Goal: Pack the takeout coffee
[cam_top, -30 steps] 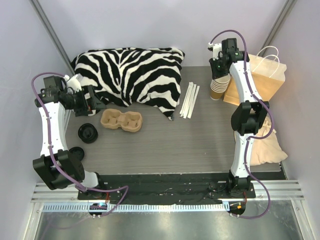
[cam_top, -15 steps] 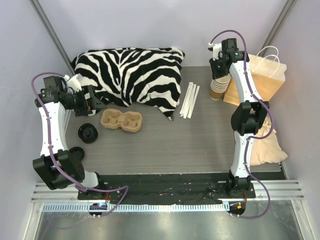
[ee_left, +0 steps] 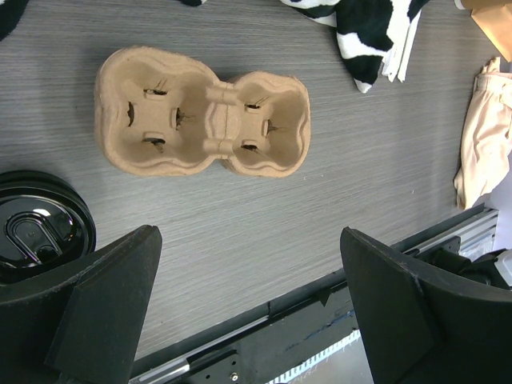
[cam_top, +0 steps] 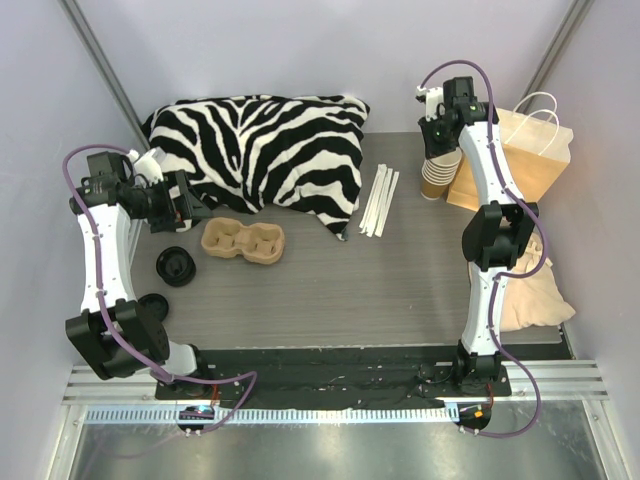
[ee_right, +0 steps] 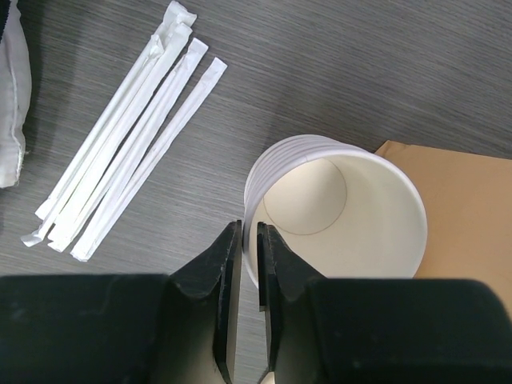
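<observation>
1. Little has changed since a second ago. The right gripper [ee_right: 250, 232] has closed a touch tighter at the stack of cups [ee_right: 352, 208]. The left arm and the black lids sit where they were.
2. The right gripper is pinched on the wall of the top cup, one finger inside the rim and the other outside. The stack stands against a paper bag [cam_top: 520, 160], near a bundle of wrapped straws [ee_right: 128, 152].
3. The left gripper [ee_left: 248, 234] has its jaws spread wide with nothing in them. It hangs above the table [cam_top: 400, 270] by the cardboard cup carrier [ee_left: 204, 124].
4. A stack of black lids is on the left side of the table, near the carrier's left end and apart from both grippers.
5. It lies flat on the table with its top facing up.
6. From above only its round black top lid shows, glossy, with a raised rim and a sip tab. More lids are stacked underneath.
</observation>
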Robot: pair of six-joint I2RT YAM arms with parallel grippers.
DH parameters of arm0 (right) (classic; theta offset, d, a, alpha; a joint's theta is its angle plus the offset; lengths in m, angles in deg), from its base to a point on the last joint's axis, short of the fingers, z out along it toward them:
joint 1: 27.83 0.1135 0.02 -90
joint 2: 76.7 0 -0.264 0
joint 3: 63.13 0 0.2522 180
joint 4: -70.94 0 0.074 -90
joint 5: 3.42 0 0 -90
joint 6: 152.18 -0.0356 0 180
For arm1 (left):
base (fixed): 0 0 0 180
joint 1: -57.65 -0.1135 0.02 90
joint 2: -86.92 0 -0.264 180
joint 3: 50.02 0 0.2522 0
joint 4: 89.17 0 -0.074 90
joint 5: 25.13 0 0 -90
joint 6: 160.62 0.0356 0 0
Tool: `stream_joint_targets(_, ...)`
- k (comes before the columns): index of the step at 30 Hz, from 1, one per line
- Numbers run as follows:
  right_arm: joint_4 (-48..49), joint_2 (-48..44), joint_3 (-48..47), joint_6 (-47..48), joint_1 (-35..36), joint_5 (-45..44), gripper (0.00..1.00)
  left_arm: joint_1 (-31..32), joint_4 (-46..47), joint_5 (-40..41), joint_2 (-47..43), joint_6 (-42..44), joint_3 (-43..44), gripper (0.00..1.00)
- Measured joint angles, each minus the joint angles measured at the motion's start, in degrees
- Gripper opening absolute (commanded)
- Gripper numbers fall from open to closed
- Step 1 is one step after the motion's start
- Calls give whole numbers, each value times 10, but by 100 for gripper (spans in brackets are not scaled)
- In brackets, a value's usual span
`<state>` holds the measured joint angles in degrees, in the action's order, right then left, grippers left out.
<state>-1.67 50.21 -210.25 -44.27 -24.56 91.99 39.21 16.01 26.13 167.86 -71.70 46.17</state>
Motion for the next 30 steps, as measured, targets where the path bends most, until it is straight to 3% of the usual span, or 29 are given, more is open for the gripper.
stream_joint_targets(9,0,0,6,1,0,-2,16,0,0,0,0,0,0,100)
stream_joint_targets(11,0,0,6,1,0,-2,9,0,0,0,0,0,0,100)
stream_joint_targets(12,0,0,6,2,0,-2,1,0,0,0,0,0,0,100)
stream_joint_targets(21,-4,-16,10,18,4,-13,1,0,0,0,0,0,0,100)
stream_joint_targets(30,7,-110,68,69,26,-64,1,1,3,-5,23,0,10,100)
